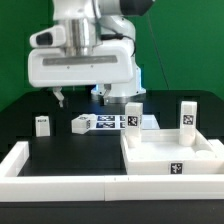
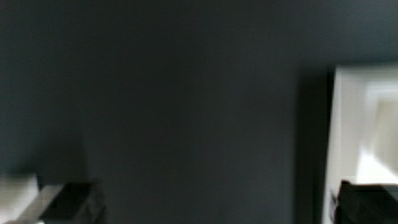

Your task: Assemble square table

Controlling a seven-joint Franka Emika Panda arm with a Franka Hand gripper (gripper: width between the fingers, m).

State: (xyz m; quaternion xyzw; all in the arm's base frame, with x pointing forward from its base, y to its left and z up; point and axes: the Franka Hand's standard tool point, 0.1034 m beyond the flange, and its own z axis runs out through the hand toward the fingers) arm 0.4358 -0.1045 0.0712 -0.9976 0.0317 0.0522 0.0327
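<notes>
The white square table top lies at the exterior view's right, with a tag on its near edge. Two tagged white legs stand upright at its far corners. Two loose legs are on the black surface: both lying. My gripper hangs open and empty above the surface in front of the lying legs. In the wrist view the gripper has dark fingertips wide apart with only black surface between them. A blurred white part shows to one side; I cannot tell what it is.
The marker board lies flat between the lying legs and the table top. Long white wall bars edge the black surface at the front and at the exterior view's left.
</notes>
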